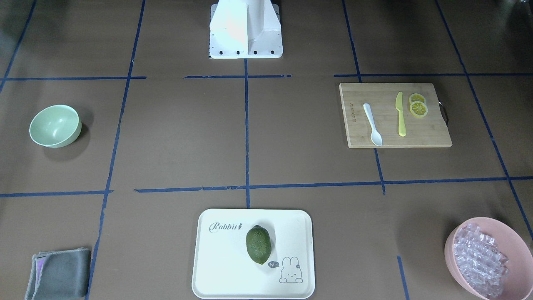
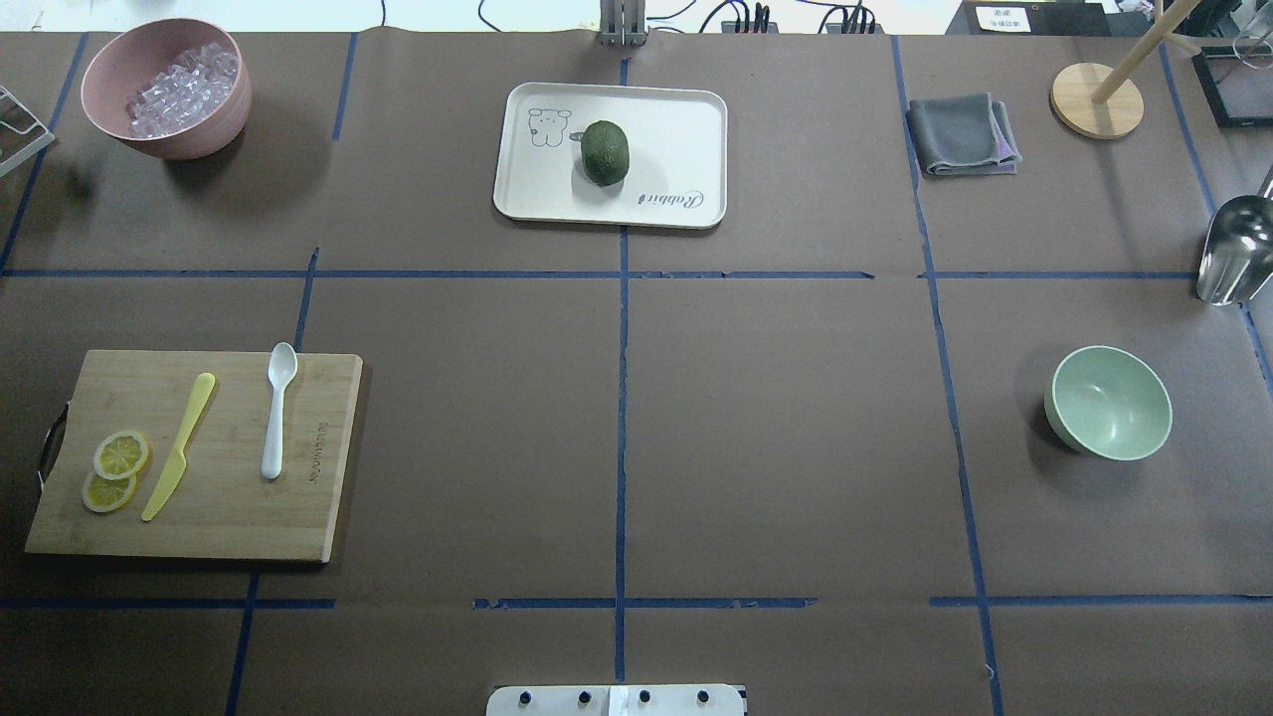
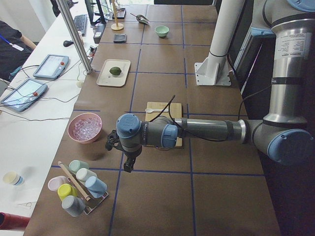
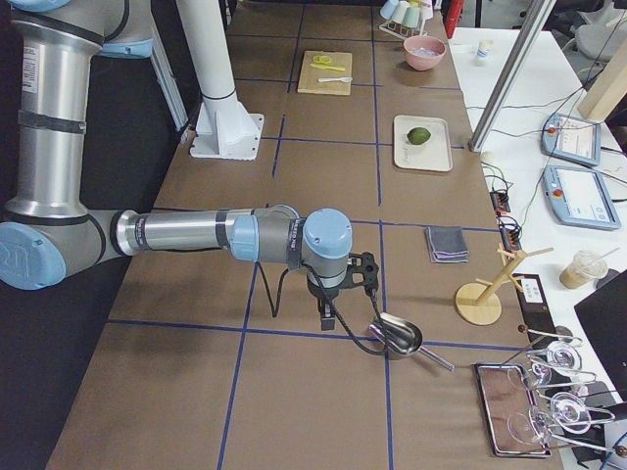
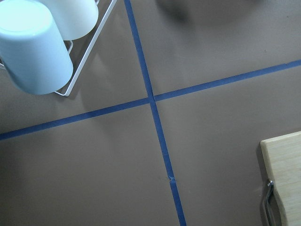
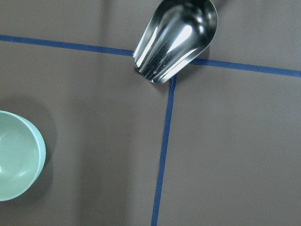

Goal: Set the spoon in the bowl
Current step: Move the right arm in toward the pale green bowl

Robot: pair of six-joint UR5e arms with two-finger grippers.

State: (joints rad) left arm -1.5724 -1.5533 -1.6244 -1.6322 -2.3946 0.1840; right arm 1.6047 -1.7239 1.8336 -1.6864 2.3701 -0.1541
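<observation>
Place: a robotics lab, not a home kitchen.
Table: a long table [image 2: 796,447] covered in brown paper and marked into squares with blue tape [image 2: 622,398].
Robot: two industrial arms, the left arm [image 3: 197,132] and the right arm [image 4: 186,235], stand by a white pedestal [image 1: 245,29] with bolt heads along its foot.
Controls: cabled teach pendants [image 3: 50,66] and a keyboard [image 3: 80,22] lie on a white side bench [image 3: 29,132].
Frame: an aluminium post [image 3: 74,34] rises at the table's edge.
Props: a bowl [image 2: 1109,403], a cutting board [image 2: 219,497] and a tray [image 2: 666,129] sit well apart on the paper.
</observation>
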